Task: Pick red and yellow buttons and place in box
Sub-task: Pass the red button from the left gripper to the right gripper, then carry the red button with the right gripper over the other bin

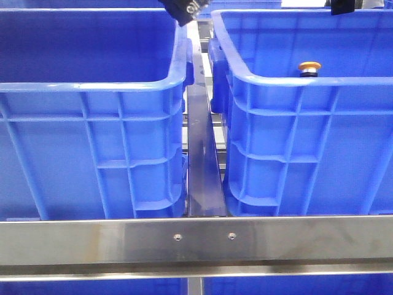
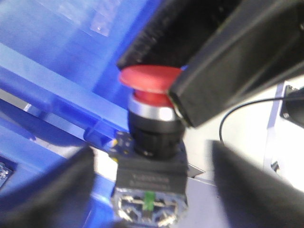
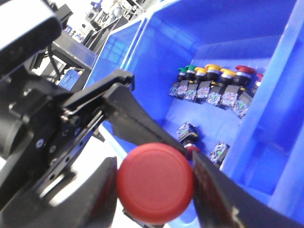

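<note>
Your right jaws (image 3: 154, 190) pinched the red button (image 3: 155, 183) by its cap, body hanging below, just outside the box (image 3: 266, 142) rim; your left jaws (image 2: 156, 80) were around the body.

Close to the lens a red button (image 3: 155, 183) faces outward, its round cap filling the gap between two dark fingers (image 3: 216, 190) of the right end effector (image 3: 154, 190), which press on it from both sides. Another black end effector (image 3: 102, 102) reaches in from the side, its tip against the same button. Behind them stands the blue box (image 3: 266, 137). Inside, a row of buttons (image 3: 213, 85) with green, yellow and red caps lines the far wall, and a few loose ones (image 3: 202, 142) lie nearer.
</note>
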{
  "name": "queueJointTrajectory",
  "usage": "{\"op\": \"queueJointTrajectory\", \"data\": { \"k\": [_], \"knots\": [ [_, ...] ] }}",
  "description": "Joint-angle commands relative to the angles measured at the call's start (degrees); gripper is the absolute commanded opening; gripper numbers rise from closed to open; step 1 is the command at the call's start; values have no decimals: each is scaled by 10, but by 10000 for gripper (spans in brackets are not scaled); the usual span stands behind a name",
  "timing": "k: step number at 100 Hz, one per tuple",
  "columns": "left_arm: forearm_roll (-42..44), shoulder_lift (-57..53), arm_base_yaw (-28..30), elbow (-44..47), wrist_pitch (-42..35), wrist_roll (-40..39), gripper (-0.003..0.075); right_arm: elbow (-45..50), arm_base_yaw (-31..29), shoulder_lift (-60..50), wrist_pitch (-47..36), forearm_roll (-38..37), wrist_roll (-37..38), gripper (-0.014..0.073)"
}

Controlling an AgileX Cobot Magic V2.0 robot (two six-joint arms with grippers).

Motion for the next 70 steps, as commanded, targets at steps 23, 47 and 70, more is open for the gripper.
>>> {"op": "queueJointTrajectory", "data": {
  "k": [23, 47, 70],
  "knots": [
    [-17, -23, -5, -15, 24, 1, 606, -61, -100, -16, -40, 35, -69, 136],
    [-17, -23, -5, -15, 23, 1, 606, -80, -159, -16, -158, 28, -244, 136],
    [-17, -23, -5, -15, 23, 1, 606, -81, -159, -7, -329, 36, -393, 134]
  ]
}}
